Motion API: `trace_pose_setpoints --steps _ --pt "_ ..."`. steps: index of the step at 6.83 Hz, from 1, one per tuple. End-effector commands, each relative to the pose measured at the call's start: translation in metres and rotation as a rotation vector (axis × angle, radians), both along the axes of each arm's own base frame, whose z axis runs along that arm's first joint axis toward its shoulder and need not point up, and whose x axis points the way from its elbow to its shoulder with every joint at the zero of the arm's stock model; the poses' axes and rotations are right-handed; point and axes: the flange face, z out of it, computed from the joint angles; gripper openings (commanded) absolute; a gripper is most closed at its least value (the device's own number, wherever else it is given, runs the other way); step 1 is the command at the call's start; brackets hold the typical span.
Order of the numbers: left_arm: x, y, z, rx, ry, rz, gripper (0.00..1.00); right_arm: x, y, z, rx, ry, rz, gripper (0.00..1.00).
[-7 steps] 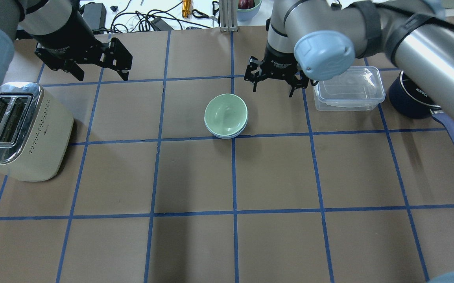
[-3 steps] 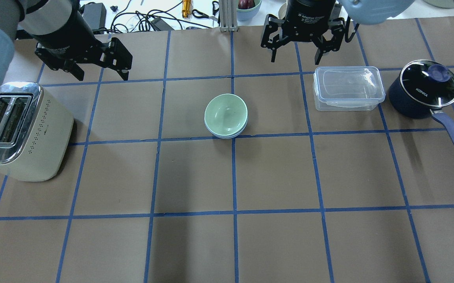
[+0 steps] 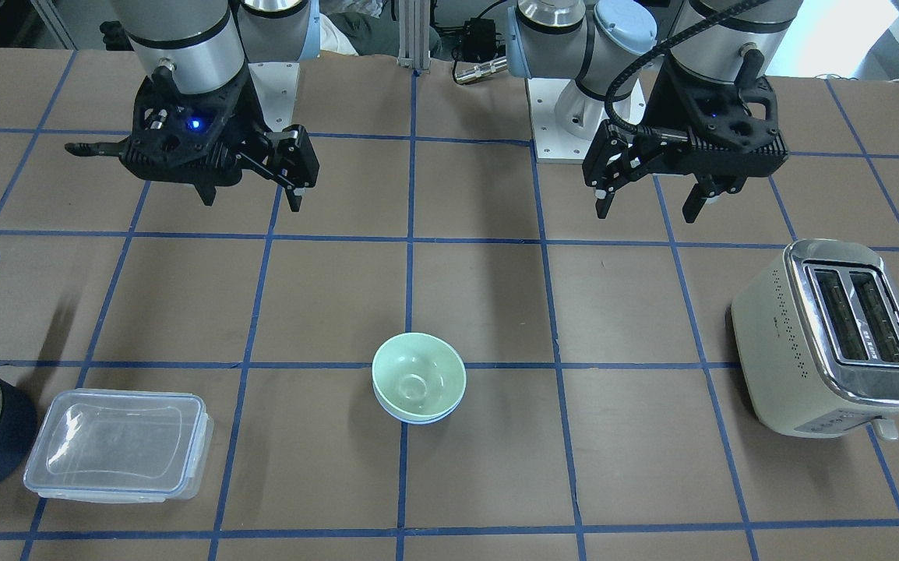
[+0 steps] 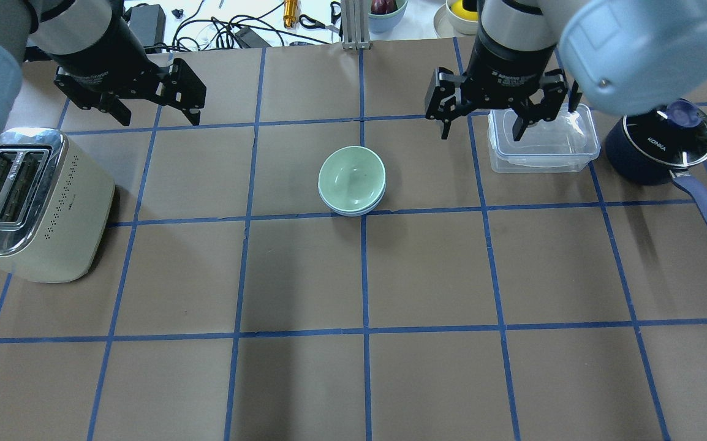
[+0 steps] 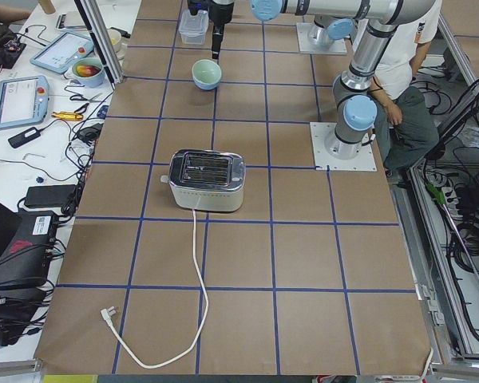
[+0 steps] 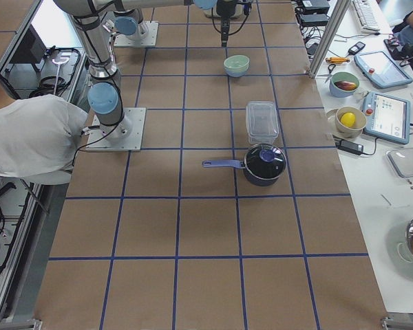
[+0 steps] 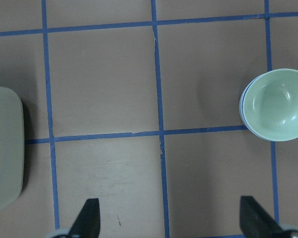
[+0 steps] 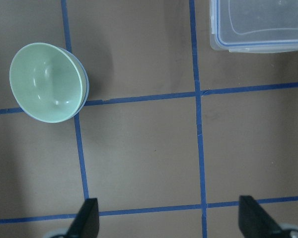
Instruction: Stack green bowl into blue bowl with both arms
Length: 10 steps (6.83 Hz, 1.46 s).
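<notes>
1. Green bowl sits nested in blue bowl, mid-frame on the counter; stacking looks done.
2. Left tool upper left, right tool upper right: both spread, empty, well apart from the bowls.
3. Risk: right tool hangs short of the clear box edge; a low sweep could clip it or knock the stack.
</notes>
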Motion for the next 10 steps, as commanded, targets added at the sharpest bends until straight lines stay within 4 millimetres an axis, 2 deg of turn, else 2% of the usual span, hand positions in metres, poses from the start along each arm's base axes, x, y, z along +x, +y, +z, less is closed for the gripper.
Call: trace_pose_setpoints --steps 1,2,3,4,6,7,10 --pt "0.0 -0.001 -0.001 0.002 0.0 0.002 1.0 -0.005 0.017 -0.001 -0.01 0.005 0.04 1.0" --pt "0.0 -0.001 -0.001 0.002 0.0 0.002 1.0 -0.023 0.011 0.002 -0.013 0.005 0.066 1.0" --pt "0.0 -0.001 -0.001 0.002 0.0 0.002 1.0 -0.053 -0.001 0.013 -0.034 0.01 0.113 1.0" --pt "0.0 -0.001 -0.001 0.002 0.0 0.002 1.0 -0.073 -0.008 0.02 -0.043 0.009 0.091 1.0" --pt "0.0 -0.001 -0.001 0.002 0.0 0.002 1.0 -0.074 -0.015 0.031 -0.063 -0.004 0.057 1.0" --pt "0.0 -0.001 -0.001 0.002 0.0 0.002 1.0 -0.071 -0.026 0.032 -0.016 -0.006 0.052 1.0" --pt "-0.001 0.0 -0.002 0.003 0.0 0.001 1.0 -0.069 -0.028 0.033 0.012 -0.003 0.059 1.0"
